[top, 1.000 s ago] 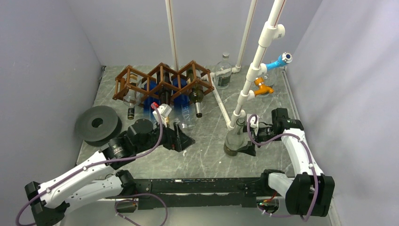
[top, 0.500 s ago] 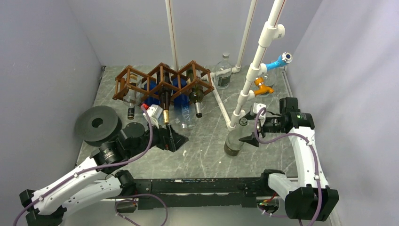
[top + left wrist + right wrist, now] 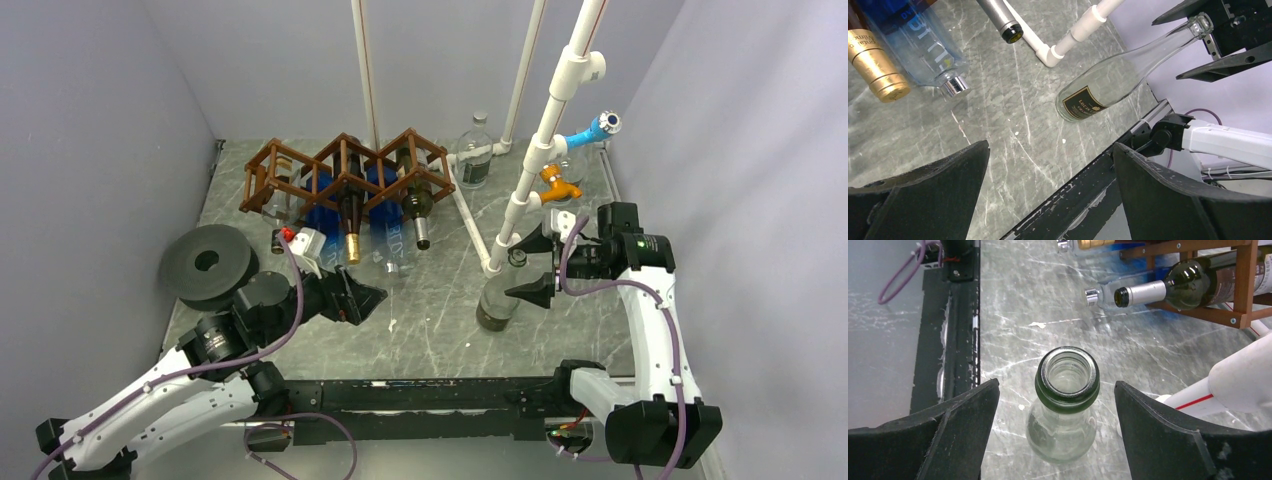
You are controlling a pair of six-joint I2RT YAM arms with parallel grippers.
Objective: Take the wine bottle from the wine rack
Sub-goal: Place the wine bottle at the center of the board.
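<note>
The brown wooden wine rack (image 3: 345, 175) stands at the back with several bottles lying in it, necks toward me. A clear wine bottle (image 3: 497, 295) with a dark label stands upright on the table, apart from the rack. It also shows in the left wrist view (image 3: 1108, 87) and the right wrist view (image 3: 1067, 372). My right gripper (image 3: 532, 268) is open at the level of the bottle's mouth. Its fingers stand on either side of the neck without touching it (image 3: 1056, 385). My left gripper (image 3: 372, 296) is open and empty over bare table (image 3: 1050, 145), left of the standing bottle.
A dark green bottle with a silver cap (image 3: 417, 215), a gold-capped bottle (image 3: 351, 230) and a clear blue-labelled bottle (image 3: 388, 245) stick out of the rack. A white pipe frame with blue and orange taps (image 3: 530, 170) rises just behind the standing bottle. A black disc (image 3: 208, 262) lies at the left.
My right gripper has risen from the standing bottle's body to its mouth. My left arm has drawn back to the left and toward the near edge.
</note>
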